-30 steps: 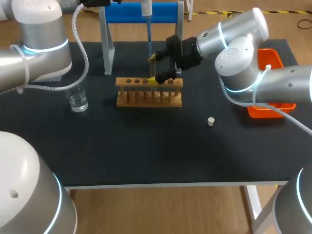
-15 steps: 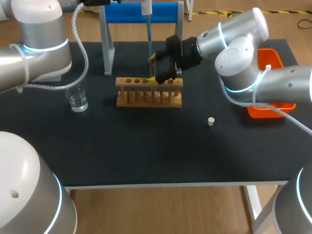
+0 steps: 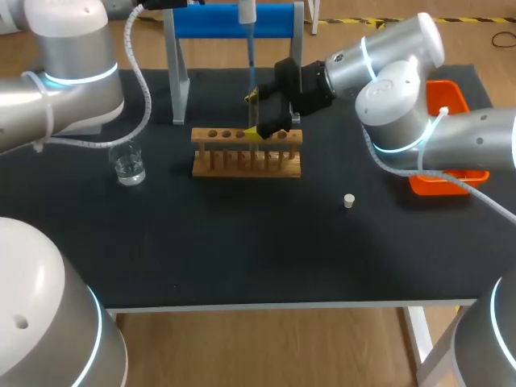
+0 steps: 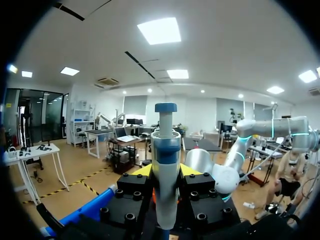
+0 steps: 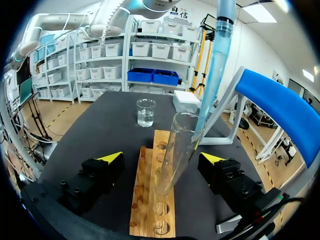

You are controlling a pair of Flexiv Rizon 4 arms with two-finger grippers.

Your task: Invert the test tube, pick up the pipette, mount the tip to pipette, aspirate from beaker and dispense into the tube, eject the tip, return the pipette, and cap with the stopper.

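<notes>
The left hand (image 4: 165,171) has carried the pipette (image 3: 251,56) slightly to the right.

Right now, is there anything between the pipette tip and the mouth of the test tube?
Nothing visible. The pipette tip is at the uncapped rim of the test tube. The stopper lies on the table, away from it. The right end effector is open, its fingers beside the tube, below its mouth.

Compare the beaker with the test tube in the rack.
The beaker is short and wide; the test tube is tall and thin. The beaker stands upright on the table; the test tube leans in the wooden rack. The beaker holds some clear liquid; the test tube looks empty. Both are clear, mouths up.
</notes>
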